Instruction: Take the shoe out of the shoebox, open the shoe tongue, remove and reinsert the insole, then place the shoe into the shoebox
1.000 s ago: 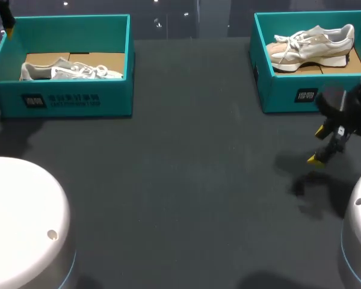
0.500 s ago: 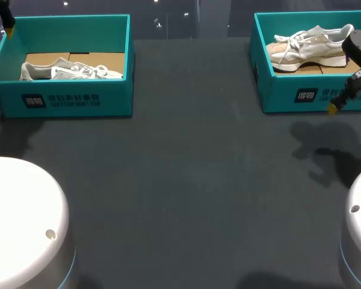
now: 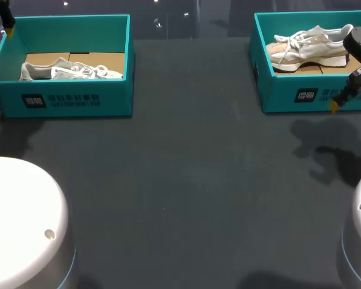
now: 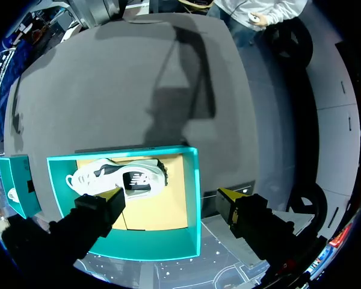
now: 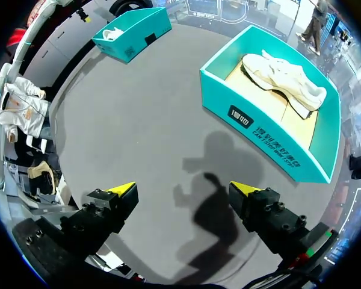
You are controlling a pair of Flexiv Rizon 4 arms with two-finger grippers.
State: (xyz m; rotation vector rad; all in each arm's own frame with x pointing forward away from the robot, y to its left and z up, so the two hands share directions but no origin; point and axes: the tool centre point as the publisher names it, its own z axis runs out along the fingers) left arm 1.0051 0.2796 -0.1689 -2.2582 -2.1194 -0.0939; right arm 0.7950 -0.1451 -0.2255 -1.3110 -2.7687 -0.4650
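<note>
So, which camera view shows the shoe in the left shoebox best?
The left wrist view: it looks from close and straight above on the shoe. The head view shows only its side; the right wrist view shows it far off and small.

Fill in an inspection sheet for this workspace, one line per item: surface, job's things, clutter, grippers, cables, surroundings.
Surface: dark grey table, arm shadows on it.
Job's things: left shoebox, teal, lidless, holds the left shoe; right shoebox, teal, lidless, holds the right shoe on its side.
Clutter: nothing seen.
Grippers: left gripper open, empty, above the left shoebox's edge; right gripper open, empty, raised over the table by the right shoebox's front.
Cables: nothing seen.
Surroundings: nothing seen touching or reaching over the table.
</note>
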